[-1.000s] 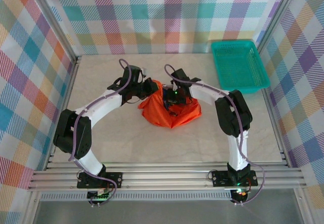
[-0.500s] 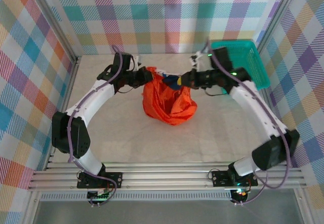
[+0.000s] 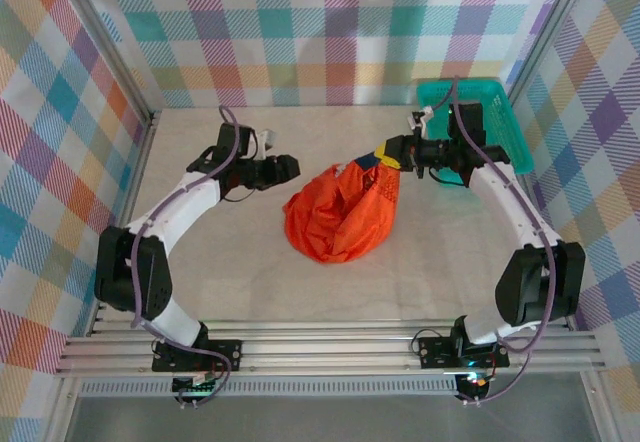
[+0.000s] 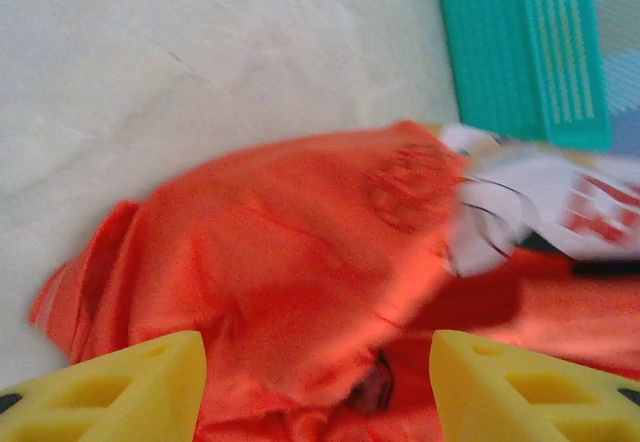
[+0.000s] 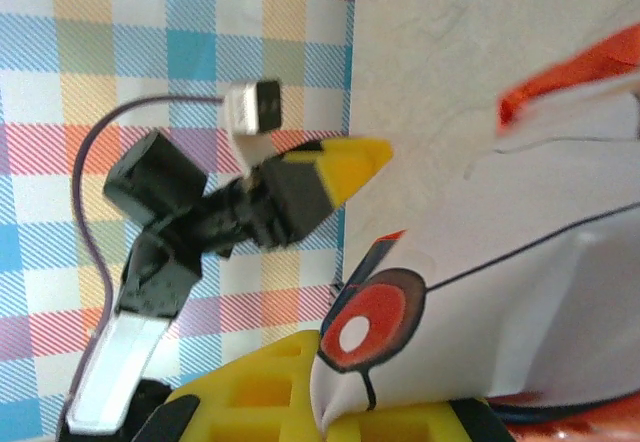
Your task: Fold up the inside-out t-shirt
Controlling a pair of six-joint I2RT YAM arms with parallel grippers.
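Near the teal basket, right tool grips t-shirt.

A teal mesh basket at the far right corner of my pale marbled surface, pastel plaid walls around me on three sides, aluminium rails along my near edge

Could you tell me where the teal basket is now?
In the top view, the teal basket sits in the far right corner of the table, just beyond the right gripper.
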